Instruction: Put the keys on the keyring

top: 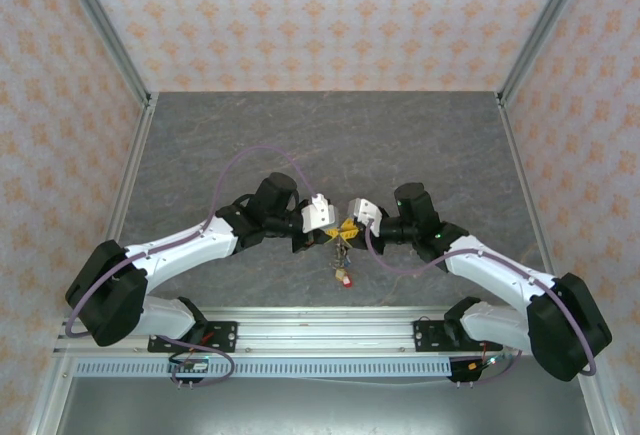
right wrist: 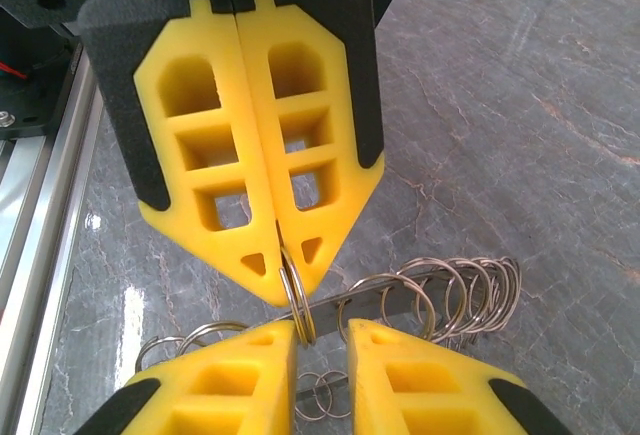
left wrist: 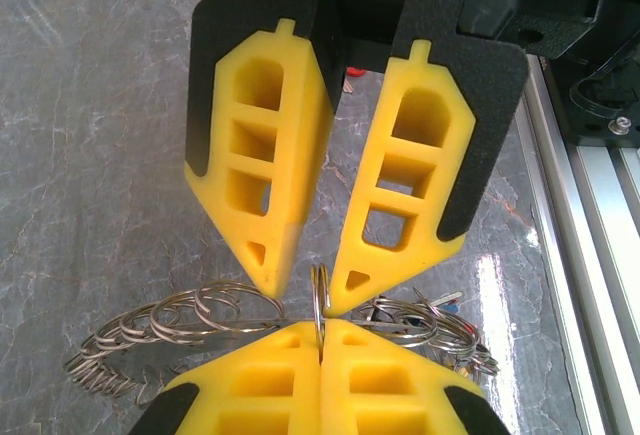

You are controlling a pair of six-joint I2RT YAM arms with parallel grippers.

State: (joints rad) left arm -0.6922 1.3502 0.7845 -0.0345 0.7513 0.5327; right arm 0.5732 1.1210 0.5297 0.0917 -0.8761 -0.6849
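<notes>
Both grippers meet tip to tip over the table's near middle. My left gripper (left wrist: 322,327) is shut on a small split ring (left wrist: 321,295) that stands edge-on between its yellow pads. This ring hangs on the keyring (right wrist: 460,285), a metal band strung with several wire loops that runs out to both sides (left wrist: 200,315). My right gripper (right wrist: 320,330) faces it, open, its fingers on either side of the same ring; the ring touches one pad (right wrist: 270,340). Small keys (left wrist: 450,302) dangle off the loops, and a red-headed one (top: 345,278) hangs lowest.
The grey marbled table (top: 250,145) spreads behind the arms. An aluminium rail (top: 320,330) runs along the near edge, close beside both wrists (left wrist: 590,255) (right wrist: 40,205). Patterned walls with metal posts (top: 110,35) close in the sides and back.
</notes>
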